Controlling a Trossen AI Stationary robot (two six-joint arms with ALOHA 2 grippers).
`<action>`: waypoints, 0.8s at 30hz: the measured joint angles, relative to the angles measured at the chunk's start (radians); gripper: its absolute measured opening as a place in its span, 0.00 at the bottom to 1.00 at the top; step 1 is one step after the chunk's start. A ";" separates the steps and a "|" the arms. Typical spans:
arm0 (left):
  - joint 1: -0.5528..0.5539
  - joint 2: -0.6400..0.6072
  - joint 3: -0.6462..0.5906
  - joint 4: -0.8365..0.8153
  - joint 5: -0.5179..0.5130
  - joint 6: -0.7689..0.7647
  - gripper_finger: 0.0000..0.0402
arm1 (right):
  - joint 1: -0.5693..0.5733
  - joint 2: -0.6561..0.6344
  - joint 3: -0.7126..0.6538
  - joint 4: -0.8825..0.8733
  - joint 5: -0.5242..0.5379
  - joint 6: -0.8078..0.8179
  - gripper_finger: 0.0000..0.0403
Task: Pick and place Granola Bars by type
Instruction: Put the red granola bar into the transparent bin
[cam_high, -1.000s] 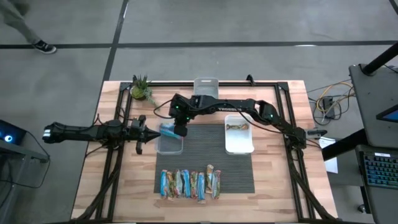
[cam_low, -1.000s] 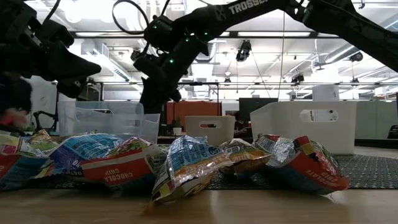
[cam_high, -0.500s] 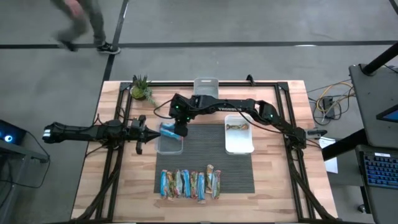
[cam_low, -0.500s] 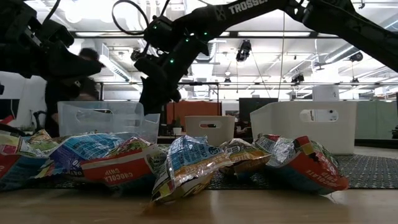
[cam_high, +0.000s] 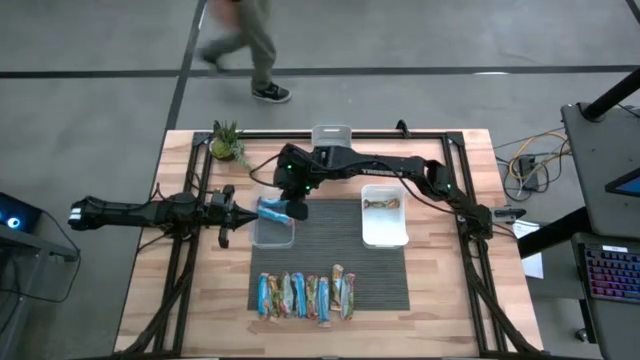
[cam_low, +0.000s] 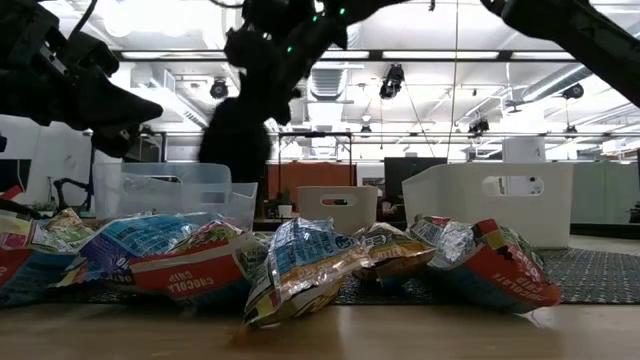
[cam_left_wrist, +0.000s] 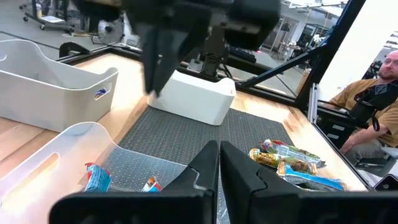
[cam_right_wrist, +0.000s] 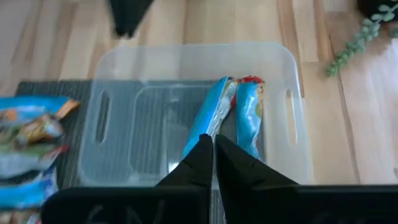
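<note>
Right gripper: the right gripper (cam_high: 293, 203) hangs over the far end of the clear bin (cam_high: 273, 237); in its wrist view the two dark fingers (cam_right_wrist: 200, 160) are pressed together with nothing between them.

Left gripper: the left gripper (cam_high: 236, 215) waits just off the clear bin's outer side, above the wood; its fingers (cam_left_wrist: 208, 167) also sit closed tip to tip, holding nothing.

Clear bin: it stands at the left edge of the dark mat (cam_high: 330, 245). Two blue bars (cam_right_wrist: 233, 115) lie side by side in it, touching, one with a reddish end; from above they show at the bin's far end (cam_high: 272, 209).

White bin: the white bin (cam_high: 385, 229) sits on the right side of the mat with one brownish bar (cam_high: 382, 204) lying at its far end.

Granola Bars still loose: a row of bars (cam_high: 305, 295) lies packed edge to edge at the near end of the mat, mostly blue with some greenish and reddish wrappers; from table height they read as a crumpled heap (cam_low: 290, 262), and I can't count them reliably there.

Far bin: a third bin (cam_high: 331, 138) stands at the table's far edge; whether it holds anything is hard to say from here.

Plant: a small plant (cam_high: 228, 144) sits at the far left corner.

Room: a person (cam_high: 248, 45) is on the floor beyond the table; another person (cam_left_wrist: 376, 93) sits off to the side.
</note>
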 joint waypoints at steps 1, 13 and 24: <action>0.000 0.000 0.000 0.000 0.000 0.000 0.00 | 0.004 -0.012 0.000 -0.022 0.000 -0.013 0.02; 0.000 0.000 0.000 0.000 0.000 0.000 0.00 | 0.087 -0.166 0.000 -0.289 -0.002 -0.239 0.02; 0.000 0.000 0.000 0.000 0.000 0.000 0.00 | 0.174 -0.324 -0.009 -0.440 -0.002 -0.274 0.02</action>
